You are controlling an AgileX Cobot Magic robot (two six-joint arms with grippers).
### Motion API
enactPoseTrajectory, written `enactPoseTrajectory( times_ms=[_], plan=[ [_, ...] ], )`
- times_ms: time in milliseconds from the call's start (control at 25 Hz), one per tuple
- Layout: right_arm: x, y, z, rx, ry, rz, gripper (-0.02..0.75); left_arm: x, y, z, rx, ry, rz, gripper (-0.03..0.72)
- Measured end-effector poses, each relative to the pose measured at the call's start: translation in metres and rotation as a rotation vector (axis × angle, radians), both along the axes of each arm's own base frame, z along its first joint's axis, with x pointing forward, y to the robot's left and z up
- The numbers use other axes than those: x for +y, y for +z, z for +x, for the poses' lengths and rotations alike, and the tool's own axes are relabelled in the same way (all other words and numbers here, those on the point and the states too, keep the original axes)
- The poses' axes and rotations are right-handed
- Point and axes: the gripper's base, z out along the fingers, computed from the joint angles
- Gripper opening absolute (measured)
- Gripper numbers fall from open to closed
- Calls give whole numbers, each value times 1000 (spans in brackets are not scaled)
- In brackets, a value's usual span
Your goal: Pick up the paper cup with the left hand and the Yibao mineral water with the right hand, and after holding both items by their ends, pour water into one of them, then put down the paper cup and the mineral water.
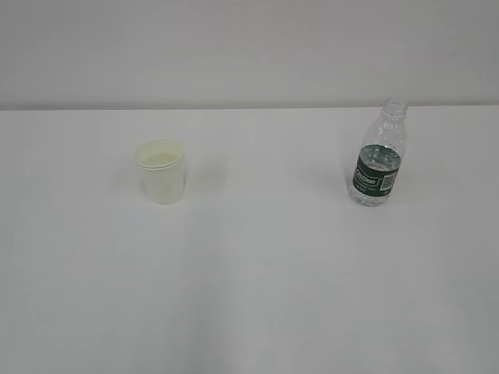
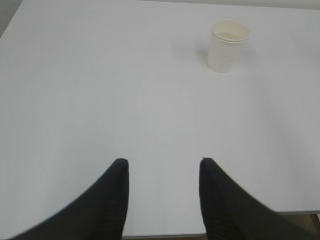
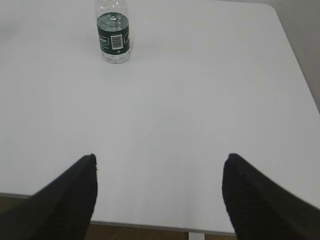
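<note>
I see the paper cup [image 1: 161, 171] upright on the left of the white table [image 1: 257, 280] and the Yibao mineral water [image 1: 379, 156] upright on the right, well apart, neither touched. My left hand [image 2: 162, 167] hangs over the near table edge, fingers parted with nothing between them, cup far ahead and to its right. My right hand [image 3: 159, 162] is spread wider, also empty, bottle far ahead and to its left.

- The left hand [image 2: 162, 167] hangs high, its two black fingers apart, nothing between them.
- The right hand [image 3: 160, 162] spreads wider, empty, seemingly near the table's edge.
</note>
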Motion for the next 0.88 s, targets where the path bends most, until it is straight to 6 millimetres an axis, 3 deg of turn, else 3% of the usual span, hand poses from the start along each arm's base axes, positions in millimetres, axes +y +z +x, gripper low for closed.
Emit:
enactPoseTrajectory(
  times_ms=[880],
  plan=[
    [0,0,0,-3,0,0,589,0,0,0,1,0,0,329]
  ],
)
